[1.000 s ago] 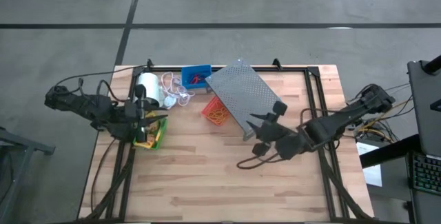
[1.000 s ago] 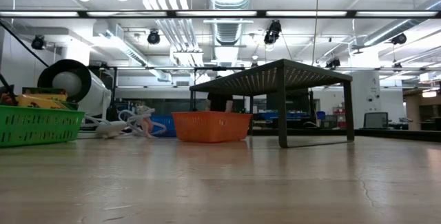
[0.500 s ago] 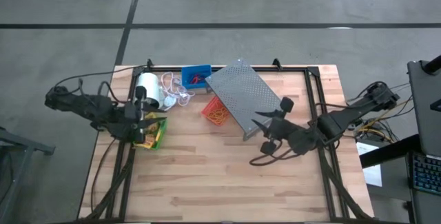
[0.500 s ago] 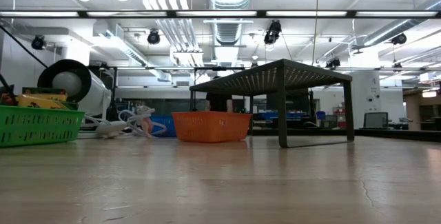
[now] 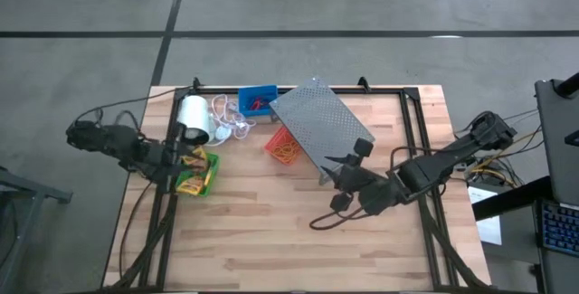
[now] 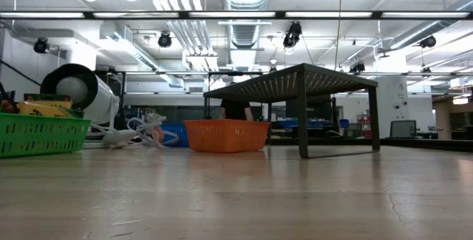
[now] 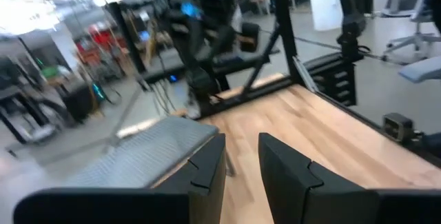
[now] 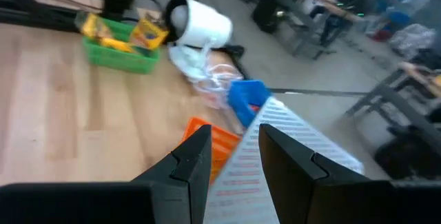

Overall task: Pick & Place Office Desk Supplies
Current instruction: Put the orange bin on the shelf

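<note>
A green bin (image 5: 197, 173) stands near the table's left edge with two yellow-and-green crayon boxes (image 8: 147, 32) lying in it. My left gripper (image 5: 172, 156) hovers level over it, open with nothing between its fingers (image 7: 241, 148). A blue bin (image 5: 257, 100) sits at the far edge. A red-orange bin (image 5: 284, 144) stands beside the grey rack (image 5: 318, 129). My right gripper (image 5: 346, 156) hangs open and empty (image 8: 234, 138) at the rack's near right corner, pointing toward the bins.
A white lamp (image 5: 193, 118) with a tangle of white cord (image 5: 231, 120) lies between the green and blue bins. The perforated rack stands on legs (image 6: 303, 133) at the table's middle far side. Bare wood (image 5: 271, 231) fills the near half of the table.
My left gripper has drawn back over the green bin toward the table's left edge and sunk a little. My right gripper swung toward the right edge, then came back beside the rack's corner. The bins and crayon boxes have stayed put.
</note>
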Available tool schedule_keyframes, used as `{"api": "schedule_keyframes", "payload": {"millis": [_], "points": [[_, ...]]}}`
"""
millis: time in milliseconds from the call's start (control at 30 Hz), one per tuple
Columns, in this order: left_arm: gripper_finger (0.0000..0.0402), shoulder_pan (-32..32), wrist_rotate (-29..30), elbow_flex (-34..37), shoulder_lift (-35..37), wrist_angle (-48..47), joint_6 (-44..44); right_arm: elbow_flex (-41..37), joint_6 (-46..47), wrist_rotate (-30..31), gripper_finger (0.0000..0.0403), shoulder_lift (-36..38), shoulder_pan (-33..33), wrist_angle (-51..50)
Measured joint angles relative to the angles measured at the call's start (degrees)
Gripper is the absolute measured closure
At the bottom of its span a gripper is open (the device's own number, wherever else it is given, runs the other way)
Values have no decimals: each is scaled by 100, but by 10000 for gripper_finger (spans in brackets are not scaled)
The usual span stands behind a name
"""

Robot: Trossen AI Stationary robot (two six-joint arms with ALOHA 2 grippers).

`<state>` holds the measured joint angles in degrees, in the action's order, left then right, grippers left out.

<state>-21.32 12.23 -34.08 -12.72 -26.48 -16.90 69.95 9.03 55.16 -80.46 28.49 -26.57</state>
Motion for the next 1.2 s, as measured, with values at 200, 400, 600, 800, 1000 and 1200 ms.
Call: {"api": "schedule_keyframes", "payload": {"millis": [200,400,600,800,1000,1200], "points": [[311,1,18,251,606,48,168,-4,-596,-2391,288,-106,-281,1160],[311,2,19,546,733,181,233,-4,-422,-3520,294,-143,-1120,1485],[311,2,17,614,733,277,-121,28,393,-4476,296,-145,-2000,1503],[311,2,17,635,735,188,-270,248,412,-4772,298,-383,-2402,1637],[311,1,18,636,726,-29,-266,1375,148,-4804,298,-982,-2398,503],[311,2,17,638,726,-395,-270,2984,435,-4770,306,-1850,-2456,-1200]]}}
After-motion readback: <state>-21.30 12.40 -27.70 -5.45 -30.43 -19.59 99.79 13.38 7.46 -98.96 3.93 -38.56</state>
